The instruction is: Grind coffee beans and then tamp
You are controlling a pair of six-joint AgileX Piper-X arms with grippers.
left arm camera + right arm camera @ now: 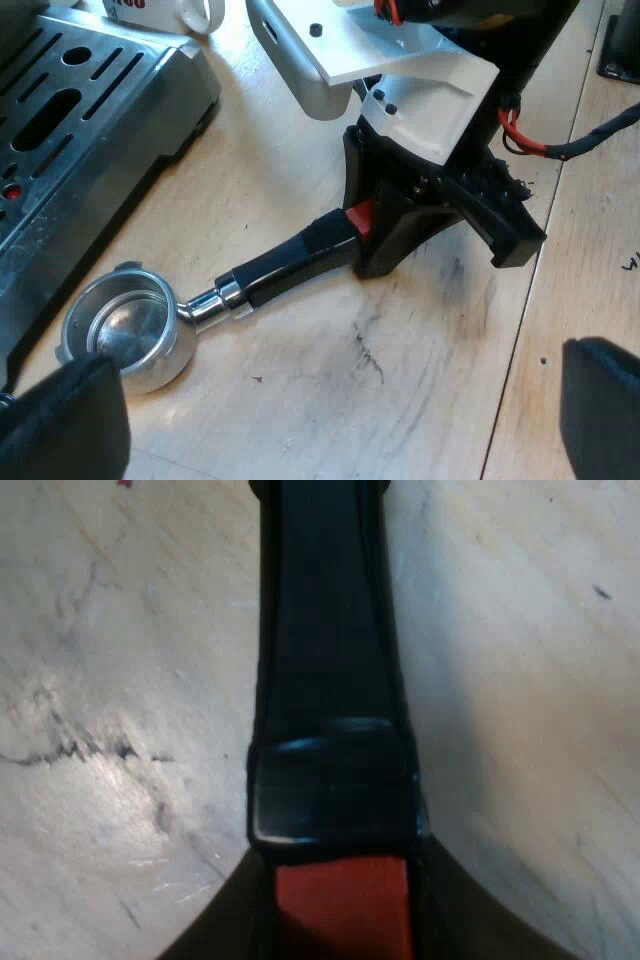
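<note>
Left gripper (335, 390): released, its 2 black fingers (60, 430) spread wide and holding nothing, hovering above the table (430, 410), pale wood with dark scuffs and smears. Item 1, nearest: metal holder (125, 325), loose on the table. Its round basket opens upward and shows bare shiny metal inside. It lies close to 1 finger of the left gripper and just beside the base of the espresso machine (150, 120); whether basket and machine touch cannot be told. Item 2: the holder's dark handle (290, 260), lying along the table from the basket's chrome neck toward the other arm and finishing in the red end (362, 218). Item 3: right gripper (385, 225), down at table level at the handle's far end, clenched on the handle with 1 black finger on each side of the red end. In the right wrist view the handle (330, 680) runs straight away over the wood, and the red end (345, 910) sits tight between the 2 dark fingers (225, 930). Item 4: the espresso machine, of which the drip tray (70, 110) shows, a brushed metal grille with long slots. Item 5, farthest: a white mug (190, 12) with red print, beyond the drip tray's far corner.
</note>
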